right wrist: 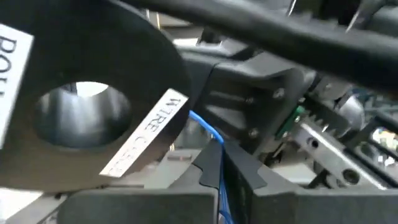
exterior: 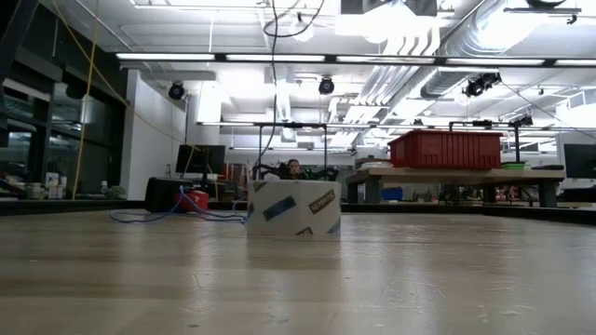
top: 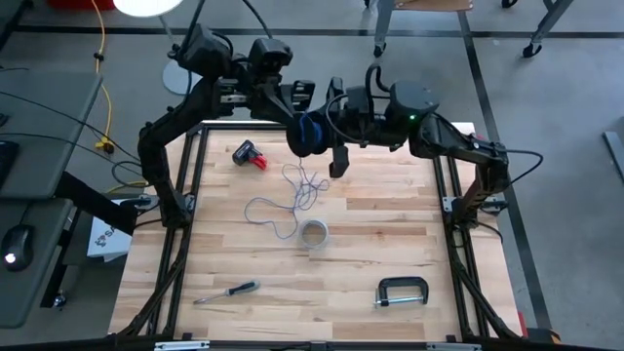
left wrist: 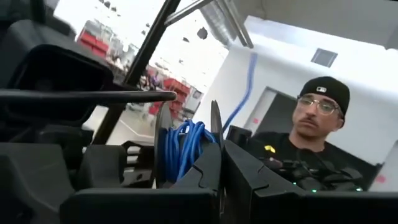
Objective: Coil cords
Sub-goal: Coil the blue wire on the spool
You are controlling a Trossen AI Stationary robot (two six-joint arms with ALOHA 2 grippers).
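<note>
Blue cord (top: pixel 310 134), on spool (top: pixel 304 135), upper centre of frame: we see it between both grippers. Left gripper (left wrist: pixel 219 163) pressed together beside the spool; right gripper (right wrist: pixel 219 163) pinching the blue strand. Loose tail runs down-frame to the table (top: pixel 390 244); right arm nearer.

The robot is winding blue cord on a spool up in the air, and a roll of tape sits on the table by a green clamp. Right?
Not quite. The high view shows the clamp is black, not green. The rest holds: blue cord on a raised spool, tape roll on the table.

Overhead and table-level cameras share the tape roll (top: pixel 313 234) (exterior: pixel 293 207).
</note>
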